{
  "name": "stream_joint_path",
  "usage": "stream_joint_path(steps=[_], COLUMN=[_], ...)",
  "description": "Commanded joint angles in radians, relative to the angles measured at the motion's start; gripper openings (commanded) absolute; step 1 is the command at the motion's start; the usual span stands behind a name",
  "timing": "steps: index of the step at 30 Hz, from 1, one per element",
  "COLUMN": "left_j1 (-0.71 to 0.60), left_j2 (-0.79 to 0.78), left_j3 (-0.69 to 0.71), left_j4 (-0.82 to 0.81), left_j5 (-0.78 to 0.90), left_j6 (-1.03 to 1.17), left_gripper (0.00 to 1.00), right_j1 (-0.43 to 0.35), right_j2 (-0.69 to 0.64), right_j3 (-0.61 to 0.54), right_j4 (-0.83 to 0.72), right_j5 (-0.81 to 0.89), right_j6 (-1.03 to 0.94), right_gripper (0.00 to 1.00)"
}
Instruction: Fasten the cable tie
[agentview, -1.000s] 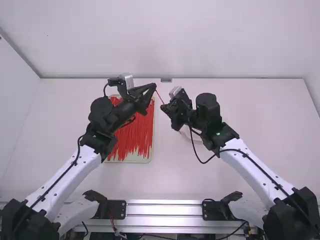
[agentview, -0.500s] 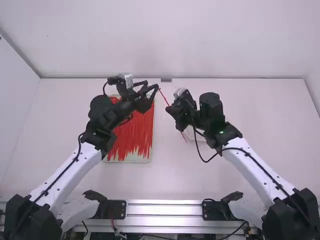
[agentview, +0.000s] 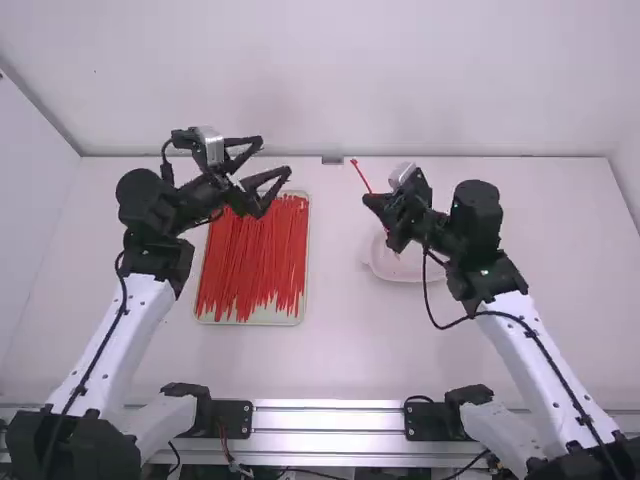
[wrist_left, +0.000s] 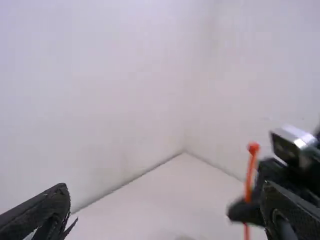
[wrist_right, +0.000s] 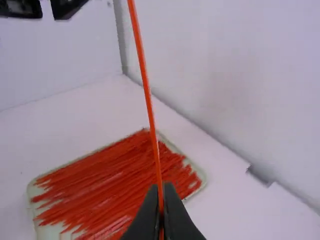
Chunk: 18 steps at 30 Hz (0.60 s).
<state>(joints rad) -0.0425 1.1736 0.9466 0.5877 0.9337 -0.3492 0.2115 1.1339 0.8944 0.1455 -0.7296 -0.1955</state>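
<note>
Now | right pincer clamps cable tie | left pincer spread wide

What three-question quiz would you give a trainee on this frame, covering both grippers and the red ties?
1. True or false: the left gripper is shut.
2. Multiple choice: what pinches the single upright cable tie? A left gripper, B right gripper, C nothing.
3. Fill in: the spare ties lie on a ___.

Key: 1 false, its fingers are spread open. 2 B. 3 tray.
</note>
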Motion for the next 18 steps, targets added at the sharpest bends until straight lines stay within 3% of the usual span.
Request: stream_joint_path(steps=[1,10,18], left_j1=[-0.003,-0.009,-0.053], left_j2=[0.021,0.116,0.27], left_j3=[0.037,0.099,0.193], left_j4=[0.013,0.119,0.274], left_j5=[0.185,0.309,0.372], left_j6=[0.032,0.007,-0.174], left_gripper=[0.99,0.99,0.99], right_j1=[-0.061,-0.111,-0.026], right_j2=[0.034,0.206,0.343], right_j3=[-0.004,-0.004,-0.004], right_j4=[0.08,0.467,0.827], right_j5=[-0.175,-0.391,-0.45], right_j6=[0.056,0.325,0.623], right_gripper=[0.0,0.0,0.0])
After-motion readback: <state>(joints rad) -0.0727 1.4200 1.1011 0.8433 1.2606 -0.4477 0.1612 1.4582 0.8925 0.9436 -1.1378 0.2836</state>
